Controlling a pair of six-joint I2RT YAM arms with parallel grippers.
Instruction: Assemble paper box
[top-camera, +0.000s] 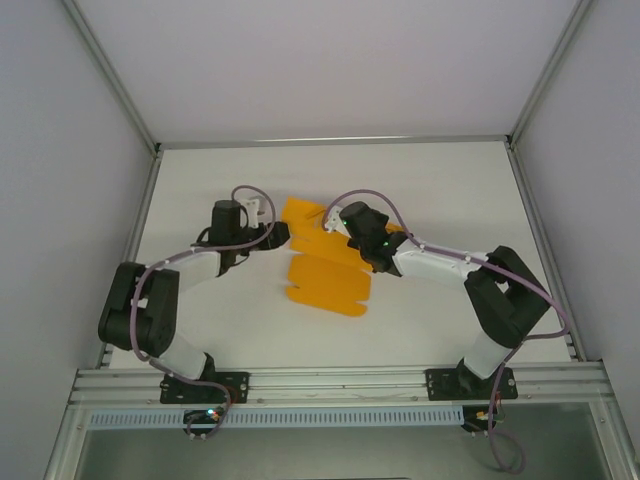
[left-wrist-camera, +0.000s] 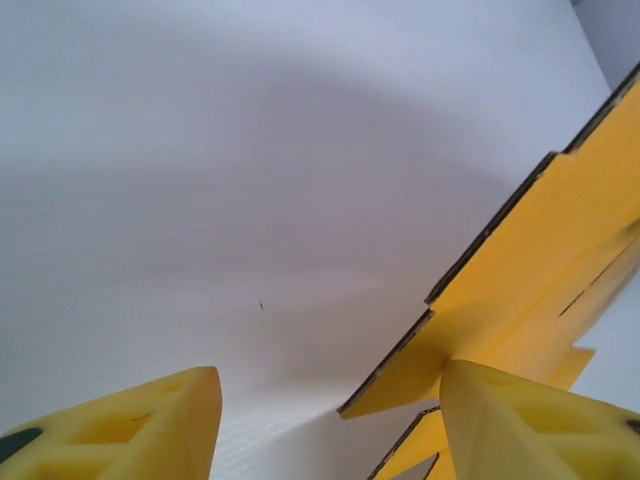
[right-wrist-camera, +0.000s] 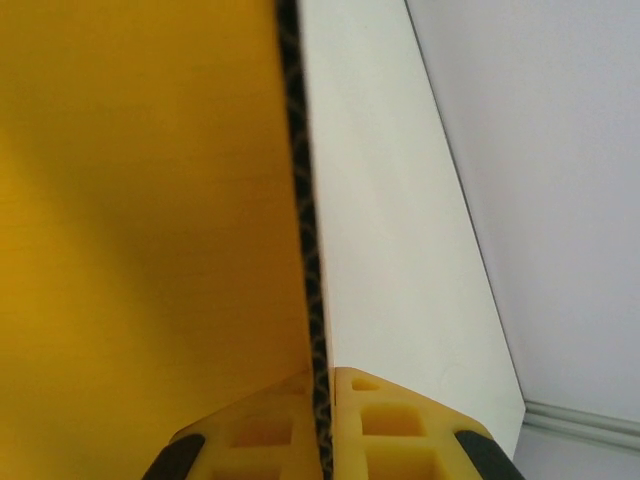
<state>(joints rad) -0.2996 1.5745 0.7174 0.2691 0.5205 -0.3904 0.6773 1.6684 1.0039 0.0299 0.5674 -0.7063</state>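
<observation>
The paper box is a bright orange-yellow die-cut sheet with several flaps, lying mid-table with its far part lifted. My right gripper is at the sheet's far right part, shut on it. In the right wrist view the card's dark edge runs straight between the closed fingertips of the right gripper. My left gripper is at the sheet's far left edge. In the left wrist view the left gripper is open, and a flap of the sheet slants just past its right finger, with nothing between the fingers.
The white table is enclosed by pale walls with metal frame posts at the left and right. An aluminium rail holding both arm bases runs along the near edge.
</observation>
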